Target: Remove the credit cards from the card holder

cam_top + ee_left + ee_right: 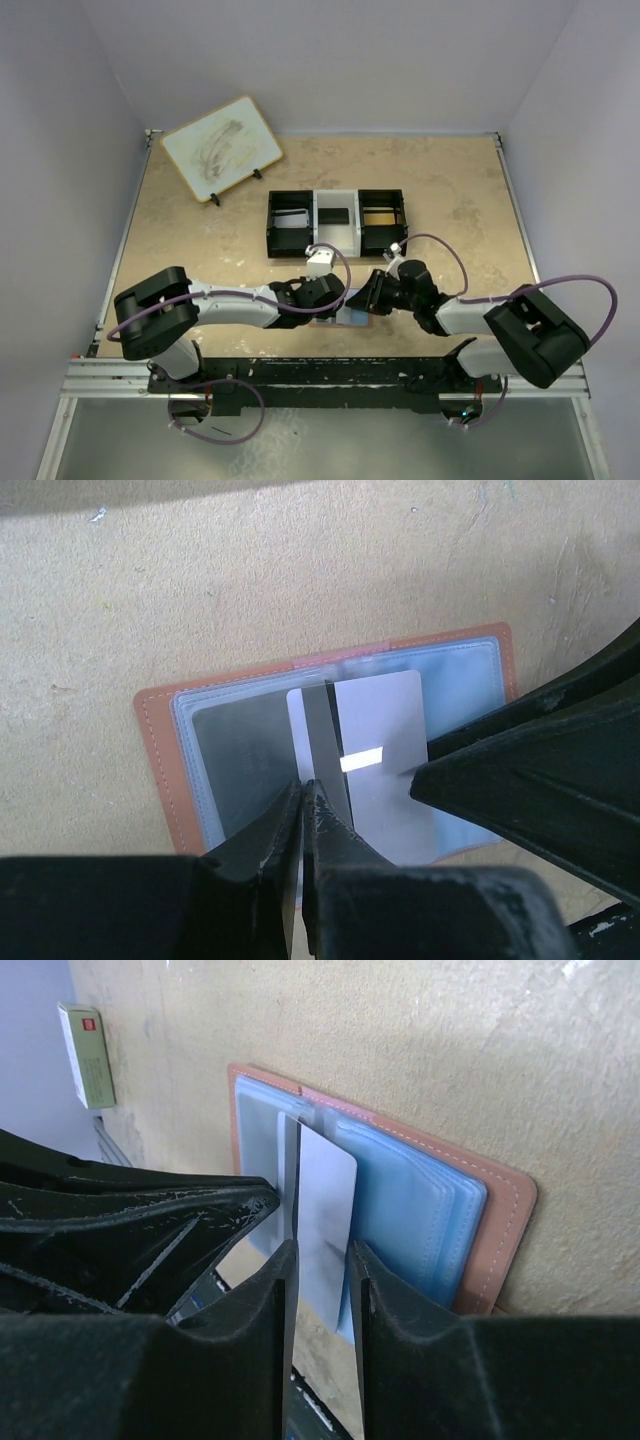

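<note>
The card holder (160, 770) lies open and flat on the table near its front edge, brown rim around blue plastic slots (430, 1210), and shows as a small blue patch (352, 316) between the two arms. One pale grey credit card (385, 740) with a white stripe sticks out of a middle slot and lies nearly flat (325, 1200). My left gripper (305, 790) is shut on this card's edge. My right gripper (318, 1250) is open, a finger on each side of the same card. A darker card (240, 750) stays in the left slot.
A black-white-black tray (270, 225) holding small items stands mid-table behind the arms. A white board with a wooden rim (220, 148) leans on a stand at the back left. A small pale green box (85, 1055) shows at the far side of the right wrist view.
</note>
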{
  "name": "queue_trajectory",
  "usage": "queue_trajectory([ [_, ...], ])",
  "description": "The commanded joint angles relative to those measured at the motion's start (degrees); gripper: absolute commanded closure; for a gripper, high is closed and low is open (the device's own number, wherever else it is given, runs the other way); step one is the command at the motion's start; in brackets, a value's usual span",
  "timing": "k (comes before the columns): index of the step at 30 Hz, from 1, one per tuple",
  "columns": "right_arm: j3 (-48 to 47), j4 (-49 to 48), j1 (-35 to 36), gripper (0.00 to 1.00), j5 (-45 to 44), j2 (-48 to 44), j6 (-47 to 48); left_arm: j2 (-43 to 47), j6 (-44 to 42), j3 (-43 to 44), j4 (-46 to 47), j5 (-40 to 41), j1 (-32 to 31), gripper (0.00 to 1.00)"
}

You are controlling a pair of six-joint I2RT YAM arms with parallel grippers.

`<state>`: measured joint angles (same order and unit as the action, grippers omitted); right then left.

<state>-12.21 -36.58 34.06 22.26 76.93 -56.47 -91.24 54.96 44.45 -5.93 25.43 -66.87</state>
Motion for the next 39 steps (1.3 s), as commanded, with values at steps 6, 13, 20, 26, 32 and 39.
queue_trajectory([
  [6, 3.0, -14.1, -0.1, 0.71, 4.2, 5.5, -5.0, 0.8, 1.5, -2.6, 0.1, -0.3, 0.2, 0.99],
  [13, 3.2, -22.3, -0.1, 0.77, 7.5, 10.1, -7.3, 0.7, 2.6, -4.1, 0.9, -0.8, 0.0, 1.0],
  [20, 2.5, -20.8, -0.1, 1.0, 6.3, 10.0, -7.0, 2.0, 3.7, -6.4, 1.3, -0.3, 0.0, 1.0],
  [26, 1.1, -8.5, -0.1, 1.0, 3.3, 2.8, -3.3, 3.6, 4.0, -6.6, 0.5, 1.7, -0.1, 1.0],
  [32, -0.7, 4.0, -0.1, 1.0, -2.4, -7.7, 1.4, 6.1, 4.1, -7.1, 0.6, 3.0, 0.0, 0.97],
  [39, -1.8, 7.8, -0.1, 1.0, -3.6, -15.9, 8.7, 10.8, 2.3, -6.1, 1.7, 2.0, 0.1, 0.81],
])
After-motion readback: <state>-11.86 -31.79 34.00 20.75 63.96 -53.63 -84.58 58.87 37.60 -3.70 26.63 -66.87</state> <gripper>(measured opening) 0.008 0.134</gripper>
